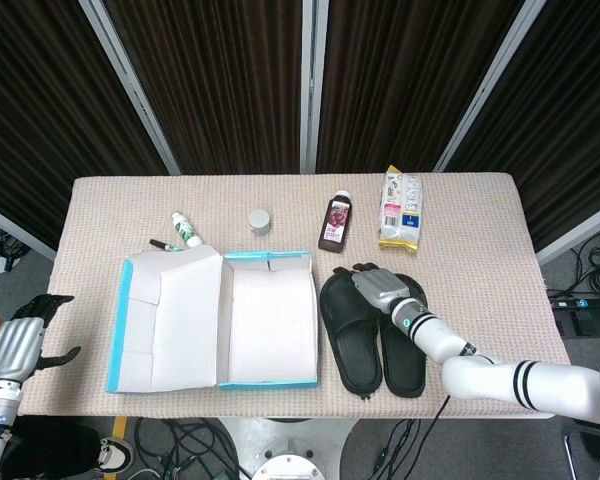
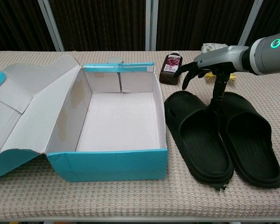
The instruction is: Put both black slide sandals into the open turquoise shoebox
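Hovering over the two sandals (image 2: 221, 137) beside the box (image 2: 107, 161), the right hand (image 2: 210, 65) spread its fingers, one reaching down between the straps, gripping nothing. Only the head view showed the left hand (image 1: 18, 345), off-table, fingers loosely apart and empty.

The desk (image 1: 480, 230) is covered with a beige textured cloth. Directly on it: an open turquoise shoebox (image 1: 220, 320) at front left; two black slide sandals (image 1: 375, 320) side by side just right of the box; a small white-and-green tube (image 1: 186, 230), a grey cap (image 1: 259, 220), a dark bottle (image 1: 335, 223) and a snack packet (image 1: 401, 209) along the rear.
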Robot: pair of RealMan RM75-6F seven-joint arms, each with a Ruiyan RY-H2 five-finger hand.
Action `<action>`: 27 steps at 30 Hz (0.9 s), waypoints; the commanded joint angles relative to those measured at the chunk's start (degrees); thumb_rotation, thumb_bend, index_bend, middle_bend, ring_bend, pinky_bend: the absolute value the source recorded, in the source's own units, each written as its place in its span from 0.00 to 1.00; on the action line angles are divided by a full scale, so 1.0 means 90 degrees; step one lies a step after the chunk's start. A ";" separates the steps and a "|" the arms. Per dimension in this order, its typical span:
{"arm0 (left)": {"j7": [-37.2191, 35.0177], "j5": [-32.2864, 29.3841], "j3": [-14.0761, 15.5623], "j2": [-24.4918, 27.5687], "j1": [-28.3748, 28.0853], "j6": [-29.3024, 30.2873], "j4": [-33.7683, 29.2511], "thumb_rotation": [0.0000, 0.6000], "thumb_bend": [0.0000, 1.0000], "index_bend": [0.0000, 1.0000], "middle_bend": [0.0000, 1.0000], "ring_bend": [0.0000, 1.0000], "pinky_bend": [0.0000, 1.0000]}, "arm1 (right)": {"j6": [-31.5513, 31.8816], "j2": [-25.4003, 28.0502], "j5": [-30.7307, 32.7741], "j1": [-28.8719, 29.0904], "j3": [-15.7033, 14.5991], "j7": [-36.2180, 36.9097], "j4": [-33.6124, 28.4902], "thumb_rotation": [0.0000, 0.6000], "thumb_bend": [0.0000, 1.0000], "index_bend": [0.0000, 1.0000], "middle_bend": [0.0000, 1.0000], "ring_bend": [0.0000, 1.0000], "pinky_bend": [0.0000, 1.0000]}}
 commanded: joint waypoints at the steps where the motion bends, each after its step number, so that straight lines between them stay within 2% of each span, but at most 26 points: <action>1: -0.0014 -0.0004 0.0013 0.0004 -0.0002 -0.0021 0.0002 1.00 0.17 0.20 0.20 0.13 0.21 | -0.0022 -0.0093 0.0171 0.0118 -0.0113 -0.0033 0.0105 1.00 0.00 0.00 0.17 0.00 0.00; 10: -0.0133 -0.0064 -0.0008 0.0026 -0.0011 -0.0081 0.0023 1.00 0.17 0.21 0.20 0.13 0.22 | -0.0188 -0.0288 0.0681 0.0469 -0.0360 -0.0033 0.0401 1.00 0.00 0.00 0.16 0.00 0.00; 19: -0.0245 -0.0073 -0.0024 -0.0007 0.0005 -0.0053 0.0111 1.00 0.17 0.21 0.20 0.13 0.22 | -0.0258 -0.0475 0.0844 0.0672 -0.0508 0.0029 0.0626 1.00 0.00 0.00 0.17 0.00 0.00; 22: -0.0286 -0.0085 -0.0034 -0.0009 0.0016 -0.0040 0.0133 1.00 0.17 0.22 0.20 0.13 0.22 | -0.0180 -0.0560 0.0791 0.0685 -0.0532 0.0040 0.0696 1.00 0.00 0.00 0.22 0.00 0.00; 27: -0.0334 -0.0103 -0.0002 -0.0005 0.0028 -0.0097 0.0147 1.00 0.17 0.22 0.20 0.13 0.22 | 0.0217 -0.0701 0.0678 0.0618 -0.0514 0.0030 0.0741 1.00 0.01 0.00 0.38 0.01 0.00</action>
